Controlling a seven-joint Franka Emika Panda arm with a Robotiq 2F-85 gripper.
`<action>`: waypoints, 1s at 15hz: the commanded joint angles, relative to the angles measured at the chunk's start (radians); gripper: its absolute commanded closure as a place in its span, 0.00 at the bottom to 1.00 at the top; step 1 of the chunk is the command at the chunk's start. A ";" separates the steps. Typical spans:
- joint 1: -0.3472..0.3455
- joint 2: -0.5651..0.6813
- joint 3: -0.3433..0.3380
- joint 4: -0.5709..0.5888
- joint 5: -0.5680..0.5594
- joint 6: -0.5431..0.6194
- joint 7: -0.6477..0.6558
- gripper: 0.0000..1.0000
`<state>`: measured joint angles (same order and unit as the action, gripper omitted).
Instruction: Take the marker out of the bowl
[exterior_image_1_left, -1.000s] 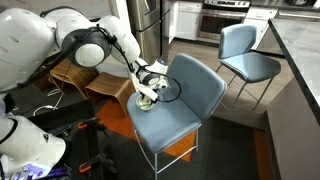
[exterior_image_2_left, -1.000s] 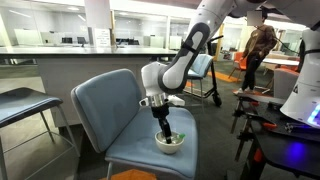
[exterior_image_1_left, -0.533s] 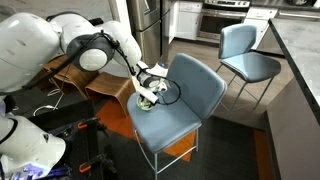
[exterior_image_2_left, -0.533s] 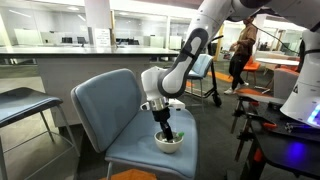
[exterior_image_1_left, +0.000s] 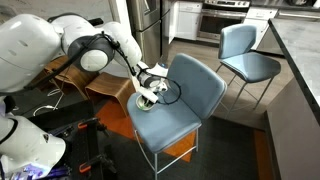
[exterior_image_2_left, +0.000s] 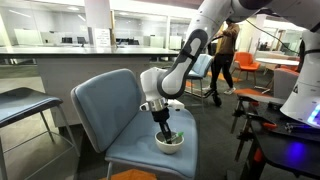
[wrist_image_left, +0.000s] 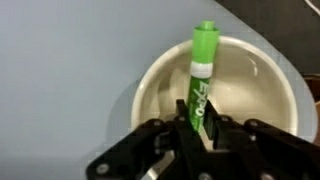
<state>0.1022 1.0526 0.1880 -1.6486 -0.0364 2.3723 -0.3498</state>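
The green marker (wrist_image_left: 201, 72) lies in the cream bowl (wrist_image_left: 262, 96), its cap pointing away from me in the wrist view. My gripper (wrist_image_left: 197, 126) reaches down into the bowl, and both black fingers press against the marker's printed barrel. The bowl rests near the front edge of the blue chair seat (wrist_image_left: 70, 70). In both exterior views the gripper (exterior_image_1_left: 148, 95) (exterior_image_2_left: 165, 132) stands almost upright over the bowl (exterior_image_1_left: 147, 104) (exterior_image_2_left: 170, 146), and a bit of green marker (exterior_image_2_left: 172, 134) shows beside the fingers.
The bowl sits on a blue chair (exterior_image_1_left: 190, 95) (exterior_image_2_left: 105, 110) with thin metal legs. A second blue chair (exterior_image_1_left: 245, 50) stands behind, and wooden stools (exterior_image_1_left: 75, 72) stand beside the first. Another seat (exterior_image_2_left: 20, 105) is to one side. A person (exterior_image_2_left: 220, 65) walks in the background.
The fingers have closed onto the marker in the bowl. The arm has barely moved. The person in the background has walked to the left.
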 joint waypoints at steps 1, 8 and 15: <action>0.011 -0.019 -0.004 0.005 -0.024 -0.044 0.016 0.97; -0.005 -0.144 -0.015 -0.049 -0.024 -0.139 0.012 0.95; -0.075 -0.181 -0.054 -0.053 0.000 -0.074 0.011 0.95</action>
<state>0.0464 0.8606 0.1390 -1.6892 -0.0382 2.2346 -0.3499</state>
